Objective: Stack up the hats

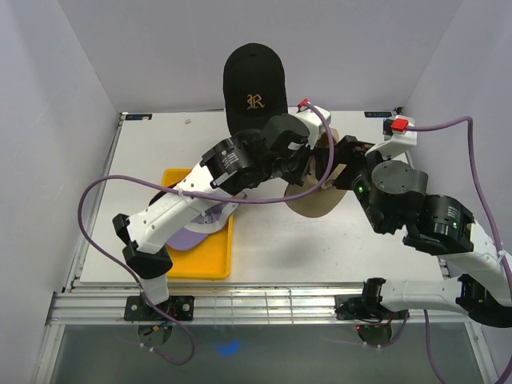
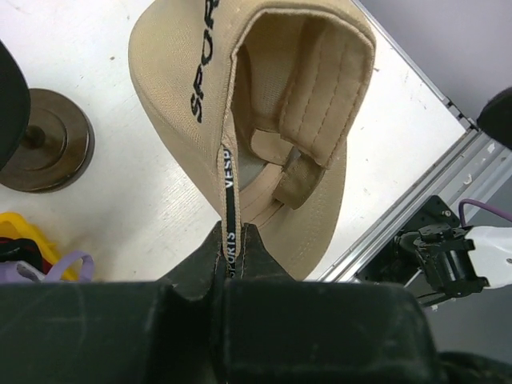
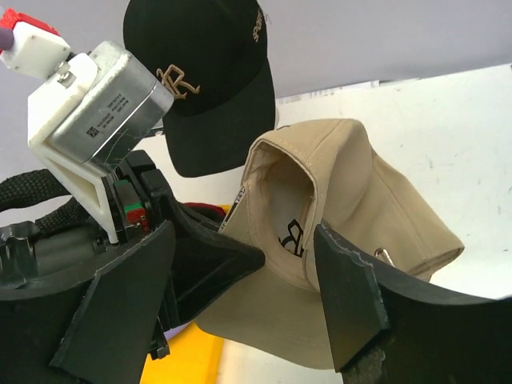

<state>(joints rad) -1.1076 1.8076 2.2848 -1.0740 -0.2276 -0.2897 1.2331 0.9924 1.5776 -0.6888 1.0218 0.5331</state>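
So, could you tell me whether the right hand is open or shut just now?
Open: the right hand has its fingers wide apart, with the tan cap showing in the gap. The left hand pinches that cap.

You're watching white links and black round joints showing on the left arm (image 1: 172, 212) and right arm (image 1: 448, 228); purple cables (image 1: 84, 204) are looping out either side of the tan cap (image 1: 316, 206), a green light (image 1: 361, 190) glowing just right of it.

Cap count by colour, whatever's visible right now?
black cap: 1
tan cap: 1
lavender cap: 1
Total: 3 clearly visible; the left arm hides part of the yellow tray.
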